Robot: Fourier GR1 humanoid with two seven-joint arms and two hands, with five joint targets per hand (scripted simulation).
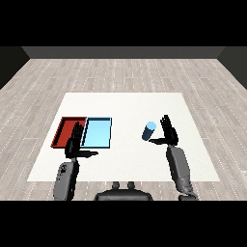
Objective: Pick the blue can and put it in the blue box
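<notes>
A blue can [148, 130] stands upright on the white table, right of centre. My right hand [169, 134] is just to its right, fingers straight and pointing up, thumb reaching toward the can's base; it holds nothing. The light blue tray [97, 133] lies left of centre, with the red tray [66, 131] touching its left side. My left hand [73, 145] hovers over the near edge where the two trays meet, fingers straight, thumb out to the right, holding nothing.
The white table [125, 108] ends in a near edge beneath both forearms. Grey wooden floor surrounds it. Bare table surface lies between the blue tray and the can.
</notes>
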